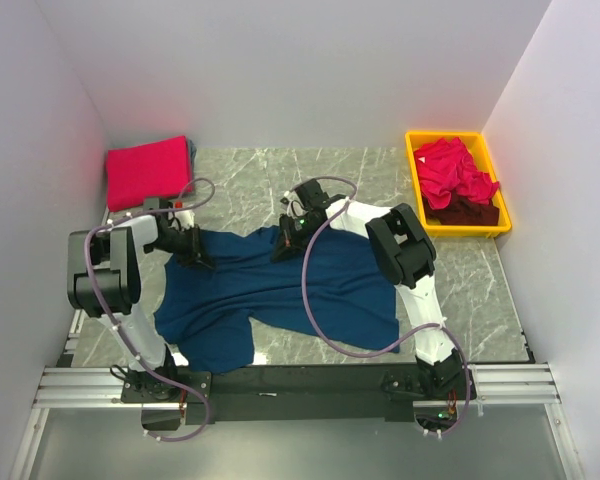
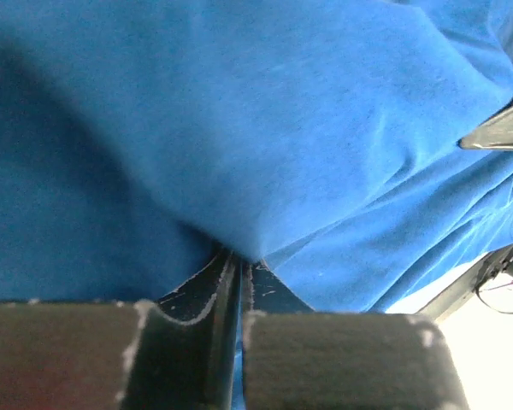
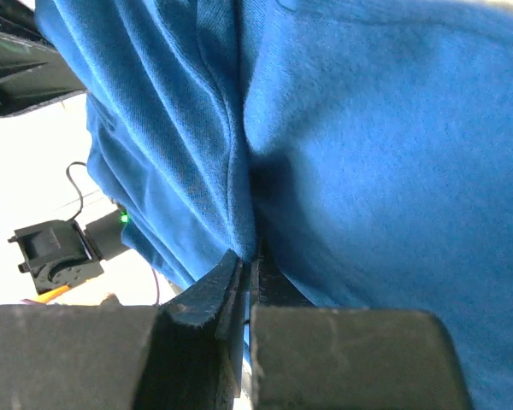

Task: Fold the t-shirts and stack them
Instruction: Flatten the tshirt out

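- Your navy t-shirt (image 1: 280, 295) lies spread and rumpled across the middle of the surface (image 1: 365, 175), filling most of the centre of the top view.
- Your left end effector (image 1: 200, 260) sits at the shirt's upper-left corner, jaws narrowed onto a pinch of blue cloth. In the left wrist view the fingers (image 2: 197, 295) nearly meet, with fabric drawn into the slit between them.
- Your right end effector (image 1: 281, 253) is at the shirt's upper edge, centre of frame, also clamped on the cloth. In the right wrist view a vertical crease runs down between the fingers (image 3: 201, 299).
- Edges: the shirt's lower-left hem reaches the near edge of the surface, by the left arm's base. Its right edge lies beside the right arm and stops short of the surface's right edge.
- Room: bare marble shows in a strip above the shirt along the back wall, and in a patch at right between the shirt and the yellow bin (image 1: 418, 185).
- A folded red-pink t-shirt (image 1: 148, 172) sits in the upper-left corner by the left wall, near the left end effector but apart from the navy cloth.
- The bin, upper right against the right wall, holds crumpled red-pink t-shirts (image 1: 450, 168) and a maroon t-shirt (image 1: 472, 212) at its lower end.
- White walls close in on three sides; the left arm's elbow is near the left one.
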Controlling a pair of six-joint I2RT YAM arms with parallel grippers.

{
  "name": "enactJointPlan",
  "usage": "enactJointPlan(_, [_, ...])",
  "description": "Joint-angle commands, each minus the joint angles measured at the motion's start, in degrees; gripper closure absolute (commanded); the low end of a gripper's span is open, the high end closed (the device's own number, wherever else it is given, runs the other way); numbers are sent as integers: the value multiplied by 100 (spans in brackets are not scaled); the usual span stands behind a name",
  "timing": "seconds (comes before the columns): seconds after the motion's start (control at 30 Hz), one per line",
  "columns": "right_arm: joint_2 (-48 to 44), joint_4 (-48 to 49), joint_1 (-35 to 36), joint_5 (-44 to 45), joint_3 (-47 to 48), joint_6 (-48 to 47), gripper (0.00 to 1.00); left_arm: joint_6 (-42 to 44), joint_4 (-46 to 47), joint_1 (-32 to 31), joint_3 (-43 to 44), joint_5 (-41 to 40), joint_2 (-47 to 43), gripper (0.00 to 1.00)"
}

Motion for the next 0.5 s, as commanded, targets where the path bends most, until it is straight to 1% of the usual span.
enactJointPlan(0.0, [-149,97,-39,-113,149,8,100,600,-306,169,179,-115,-205,81])
enactJointPlan(0.03, [-158,123,-39,-131,141,17,100,682,-351,204,170,-106,-267,72])
enactJointPlan(0.07, [-167,184,-39,-183,114,43,100,752,-421,274,144,-53,-337,60])
enactJointPlan(0.1, [-167,203,-39,-218,114,78,100,935,-473,309,152,200,-416,57])
enactJointPlan(0.17, [-140,299,-39,-420,158,175,100,1165,-605,345,126,412,-715,48])
enactJointPlan(0.2, [-114,343,-30,-499,167,210,100,1401,-641,353,109,622,-959,48])
enactJointPlan(0.3, [-79,431,-30,-623,193,316,100,1745,-615,292,56,686,-1295,49])
enactJointPlan(0.33, [-79,457,-30,-641,202,351,100,1789,-597,161,38,477,-1444,50])
enactJointPlan(0.4, [-79,501,-30,-650,219,377,100,1965,-641,-32,29,317,-1506,54])
enactJointPlan(0.47, [-79,493,-30,-650,246,395,100,2001,-580,-471,-23,-191,-1524,55])
